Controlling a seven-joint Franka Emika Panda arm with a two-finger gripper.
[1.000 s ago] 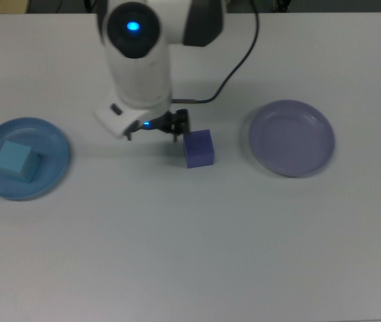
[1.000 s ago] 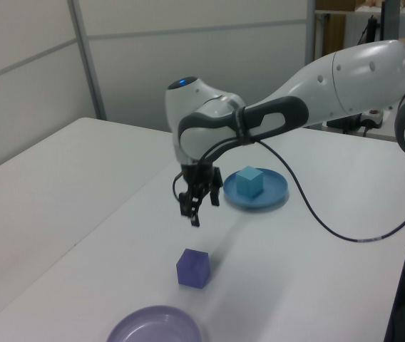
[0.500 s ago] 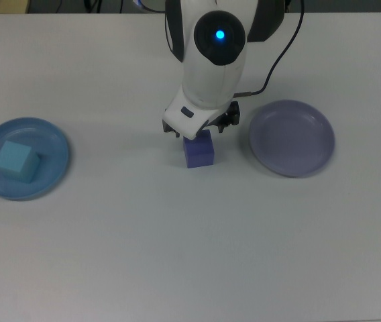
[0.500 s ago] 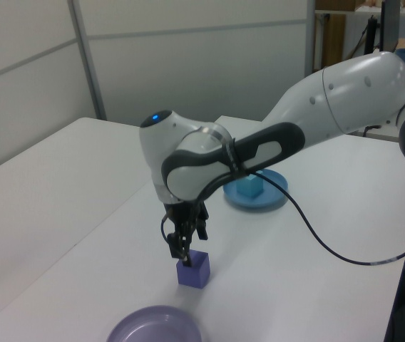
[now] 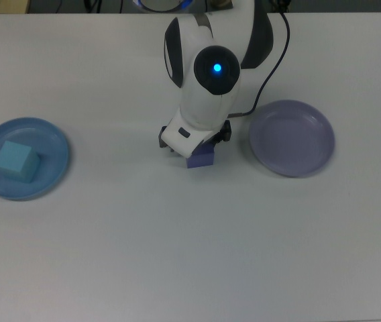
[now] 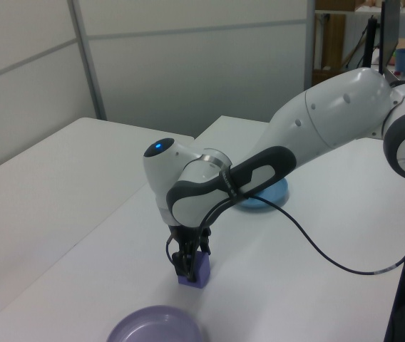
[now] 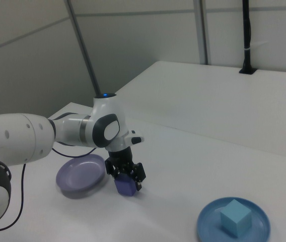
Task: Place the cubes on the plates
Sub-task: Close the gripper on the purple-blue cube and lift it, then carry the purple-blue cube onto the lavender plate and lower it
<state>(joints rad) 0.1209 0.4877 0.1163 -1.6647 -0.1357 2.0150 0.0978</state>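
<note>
- Gripper (image 7: 127, 177) is down at table level, its black fingers (image 6: 181, 265) straddling the violet-blue cube (image 7: 127, 186). Fingers sit on either side of the cube; whether they press it I cannot tell.
- Violet-blue cube stands on the white table (image 5: 190, 255), near the middle of the top view, only its lower edge (image 5: 201, 161) peeking out from under the arm's white wrist (image 5: 207, 94).
- Lavender plate (image 5: 291, 137) lies at about 3 o'clock from that cube in the top view, near but apart from it. It holds nothing.
- Blue plate (image 5: 49, 176) lies far off at 9 o'clock from the violet-blue cube in the top view, close to the picture's left edge.
- Cyan cube (image 5: 14, 161) rests on the blue plate, a little toward 10 o'clock of the plate's centre in the top view. The right view shows it (image 7: 234, 217) upright inside the rim.
- In the left view the lavender plate (image 6: 152, 326) sits at 7 o'clock from the violet-blue cube (image 6: 198, 269); the blue plate (image 6: 270, 198) is mostly hidden behind the arm at 1 o'clock.
- A black cable (image 6: 331, 256) loops from the wrist across the table in the left view.
- A blue light (image 5: 216, 68) glows on the wrist.
</note>
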